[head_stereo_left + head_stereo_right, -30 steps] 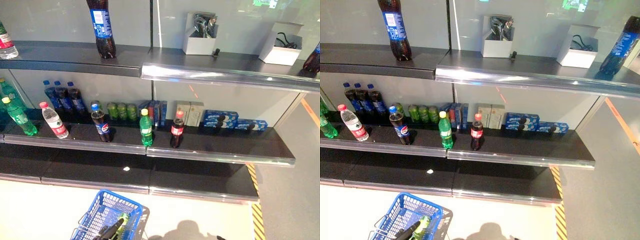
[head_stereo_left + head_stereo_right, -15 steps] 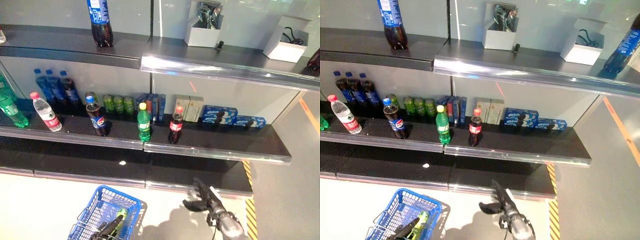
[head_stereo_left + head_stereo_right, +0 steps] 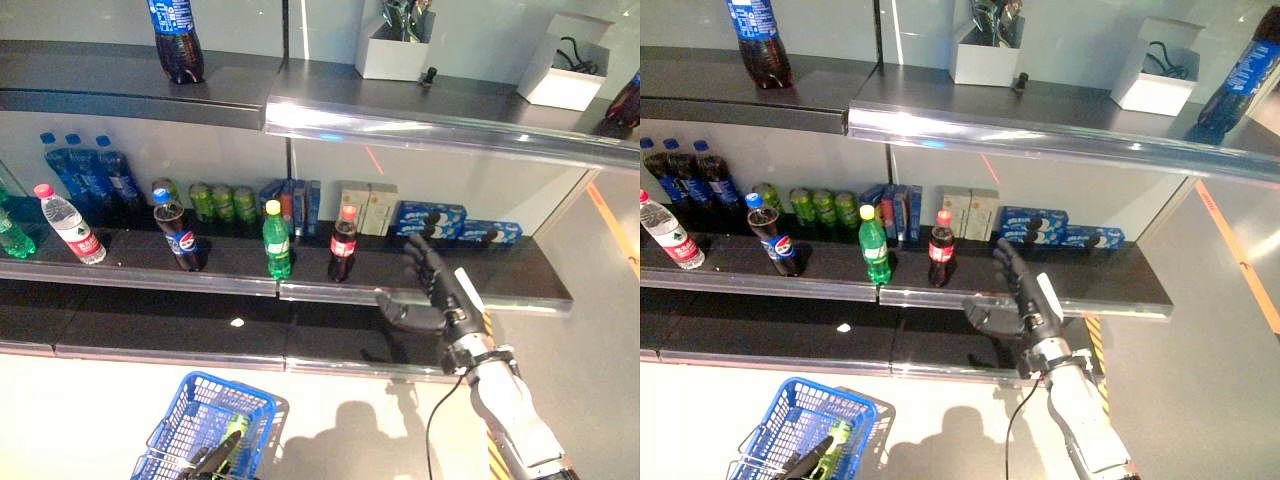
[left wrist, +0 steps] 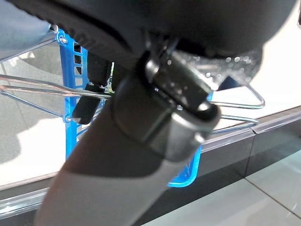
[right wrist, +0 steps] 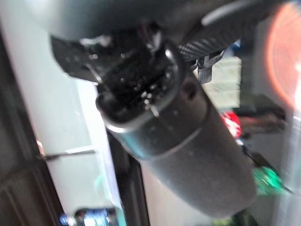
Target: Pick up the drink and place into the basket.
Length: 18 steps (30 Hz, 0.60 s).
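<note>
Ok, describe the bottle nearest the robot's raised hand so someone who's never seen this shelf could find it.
Look at the middle shelf, at the row of single bottles along its front edge. The one furthest right, just left of the open right hand, is the dark cola bottle. Its red cap and red label set it apart from the green bottle with a yellow cap beside it.

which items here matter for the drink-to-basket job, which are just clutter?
Job:
right hand, open, raised near the shelf
red-capped cola bottle, nearest it
blue basket
left hand, at the basket

Clutter:
white boxes
blue biscuit packs
green cans
</note>
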Motion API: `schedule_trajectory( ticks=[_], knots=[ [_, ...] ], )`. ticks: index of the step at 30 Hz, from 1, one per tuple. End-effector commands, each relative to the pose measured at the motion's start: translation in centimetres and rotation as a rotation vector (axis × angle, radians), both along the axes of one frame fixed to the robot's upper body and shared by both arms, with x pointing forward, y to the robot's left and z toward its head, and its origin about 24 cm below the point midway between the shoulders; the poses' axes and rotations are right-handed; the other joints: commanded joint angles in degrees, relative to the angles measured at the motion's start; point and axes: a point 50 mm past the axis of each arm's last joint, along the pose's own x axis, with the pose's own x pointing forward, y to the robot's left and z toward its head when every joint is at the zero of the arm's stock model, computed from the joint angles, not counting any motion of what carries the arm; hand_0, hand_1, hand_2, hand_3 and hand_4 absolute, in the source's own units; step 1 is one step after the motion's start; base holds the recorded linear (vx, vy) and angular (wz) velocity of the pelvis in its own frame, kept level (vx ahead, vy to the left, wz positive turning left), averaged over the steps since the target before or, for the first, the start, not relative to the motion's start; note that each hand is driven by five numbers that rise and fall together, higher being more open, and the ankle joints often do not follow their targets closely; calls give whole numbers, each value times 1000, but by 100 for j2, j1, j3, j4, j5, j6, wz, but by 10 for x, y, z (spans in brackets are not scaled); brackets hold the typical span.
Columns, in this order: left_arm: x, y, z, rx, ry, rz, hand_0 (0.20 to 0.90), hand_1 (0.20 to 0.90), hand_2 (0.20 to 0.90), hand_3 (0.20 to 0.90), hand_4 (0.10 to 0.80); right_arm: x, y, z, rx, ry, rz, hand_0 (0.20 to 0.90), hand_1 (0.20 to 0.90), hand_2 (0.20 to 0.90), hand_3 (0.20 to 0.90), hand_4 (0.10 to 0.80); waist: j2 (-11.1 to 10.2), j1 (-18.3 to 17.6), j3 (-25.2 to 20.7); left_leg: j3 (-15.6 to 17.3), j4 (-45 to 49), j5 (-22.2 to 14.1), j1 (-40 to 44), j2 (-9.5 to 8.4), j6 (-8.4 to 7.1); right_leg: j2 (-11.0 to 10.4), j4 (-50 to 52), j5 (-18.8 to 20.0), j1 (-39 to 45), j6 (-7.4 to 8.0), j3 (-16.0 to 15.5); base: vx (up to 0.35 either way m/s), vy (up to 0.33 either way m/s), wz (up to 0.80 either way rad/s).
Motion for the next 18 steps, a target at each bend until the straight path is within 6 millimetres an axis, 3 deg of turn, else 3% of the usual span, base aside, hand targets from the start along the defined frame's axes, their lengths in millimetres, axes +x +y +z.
schedule_trajectory(
  ticks=[1, 8, 12, 18],
  knots=[
    [-29, 5, -1, 74, 97, -136, 300, 300, 300, 200, 100, 11, 1, 79, 89, -405, -9, 900, 900, 900, 900, 800, 126, 106, 119, -56, 418, -311, 38, 303, 121, -488, 542, 236, -486, 17, -112, 38, 16, -14],
    [7, 2, 4, 87, 33, -229, 300, 300, 300, 200, 100, 43, 2, 101, 101, -483, -81, 900, 900, 900, 900, 800, 172, 261, 602, -488, 1615, -561, -768, 248, 55, -457, 1508, -155, -1073, -219, -68, -1, -1, 2],
    [47, -3, 15, 92, -89, -279, 300, 300, 300, 200, 100, 57, 18, 132, 75, -599, -69, 900, 900, 900, 900, 800, 250, 304, 1191, -748, 2314, -677, -1562, 95, 120, -474, 2290, -324, -1861, -364, 55, -192, 22, 9],
    [76, -12, 27, 104, -197, -319, 300, 300, 300, 200, 100, 67, 22, 151, 49, -682, -103, 900, 900, 900, 900, 800, 373, 336, 1698, -942, 2605, -473, -2180, -77, 150, -450, 2750, -369, -2517, -455, 77, -143, 47, 10]
  ],
)
